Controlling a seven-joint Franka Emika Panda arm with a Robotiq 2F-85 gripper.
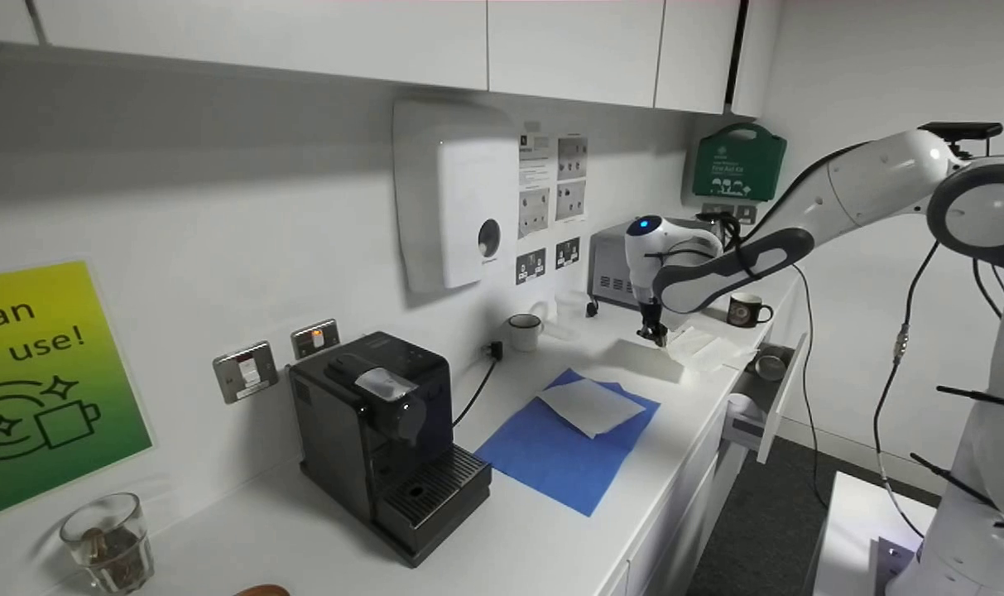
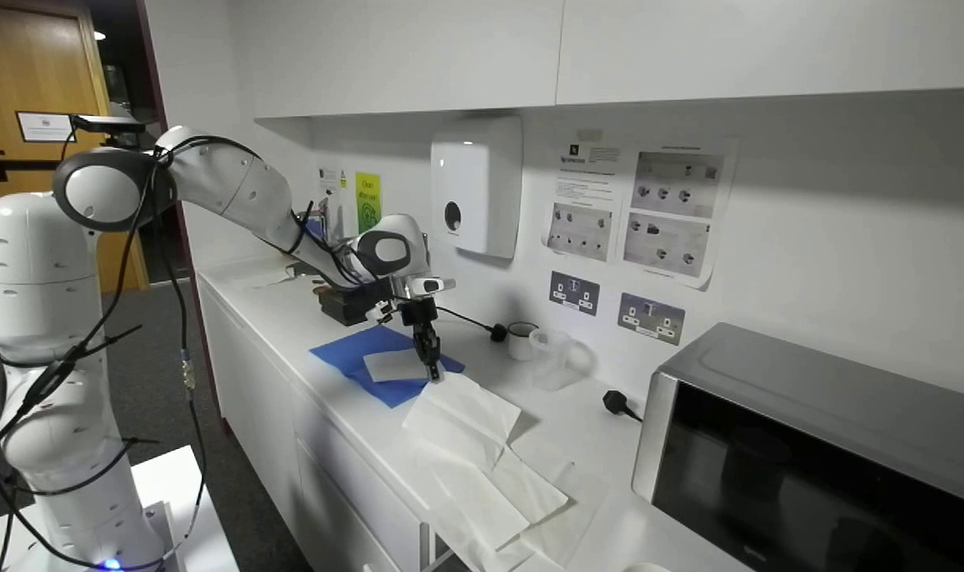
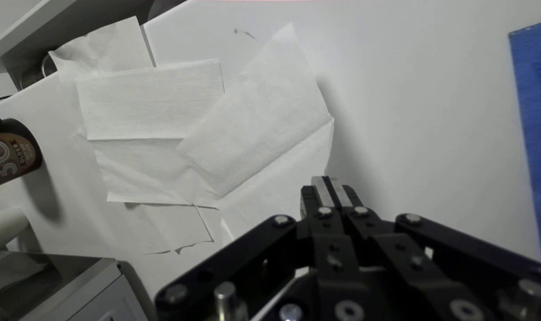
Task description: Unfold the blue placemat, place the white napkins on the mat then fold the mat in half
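Observation:
The blue placemat (image 1: 551, 476) lies spread on the counter; it also shows in an exterior view (image 2: 353, 349) and at the right edge of the wrist view (image 3: 540, 142). One white napkin (image 1: 591, 406) lies flat on its far part. My gripper (image 2: 434, 375) is shut on the corner of another white napkin (image 2: 466, 405), which is partly lifted beside the mat. In the wrist view the jaws (image 3: 330, 180) meet that napkin's edge (image 3: 266, 116). Several more white napkins (image 3: 150, 102) lie overlapping beneath and behind it, some reaching over the counter's front edge.
A black coffee machine (image 1: 377, 447) stands beyond the mat's near end. A white mug (image 1: 524, 333) and a clear jug (image 2: 549, 357) stand by the wall. A microwave (image 2: 807, 453) and a dark mug (image 1: 746, 310) are near the napkins. A drawer (image 1: 779, 406) stands open below.

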